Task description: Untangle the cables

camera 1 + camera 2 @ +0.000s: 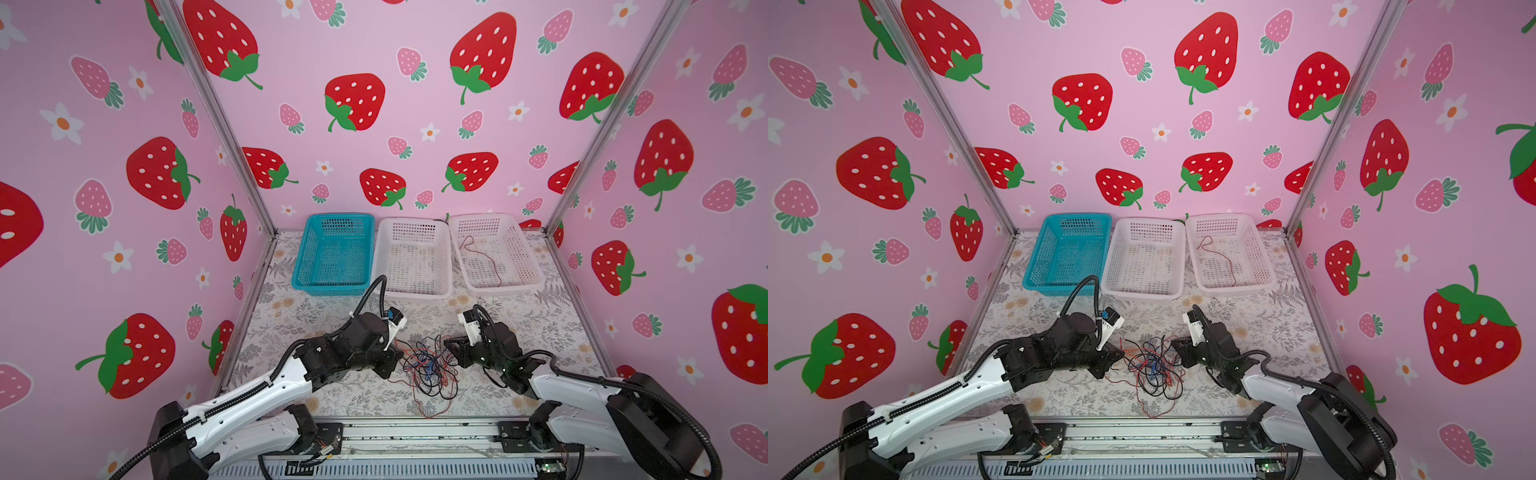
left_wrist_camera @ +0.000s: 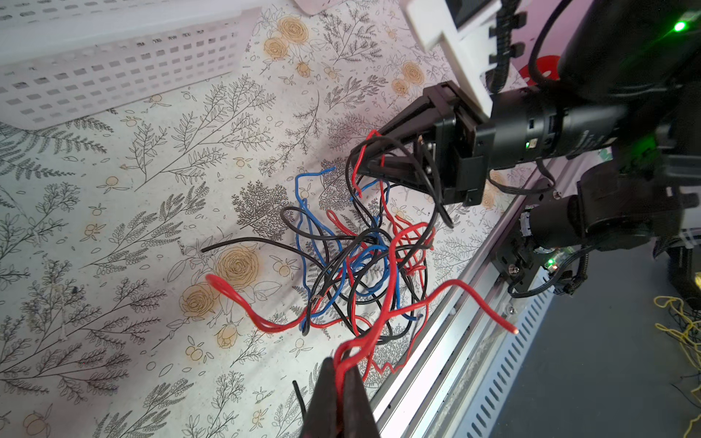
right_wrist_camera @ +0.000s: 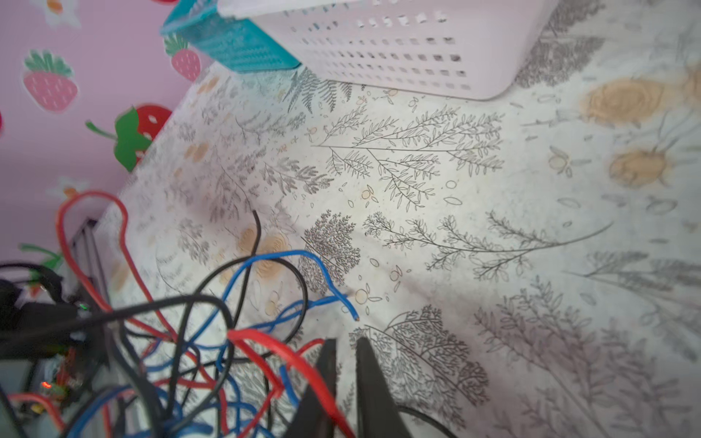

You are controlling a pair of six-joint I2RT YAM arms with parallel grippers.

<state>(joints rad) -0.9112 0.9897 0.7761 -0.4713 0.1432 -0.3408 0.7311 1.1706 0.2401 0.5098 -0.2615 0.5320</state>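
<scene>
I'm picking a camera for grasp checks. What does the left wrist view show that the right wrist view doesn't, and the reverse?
Only left wrist: the left gripper shut on a red cable, and the right gripper seen from outside. Only right wrist: the blue basket, the strawberry wall, and the right gripper's own fingertips close up. Both: the cables, the table, a white basket.
</scene>
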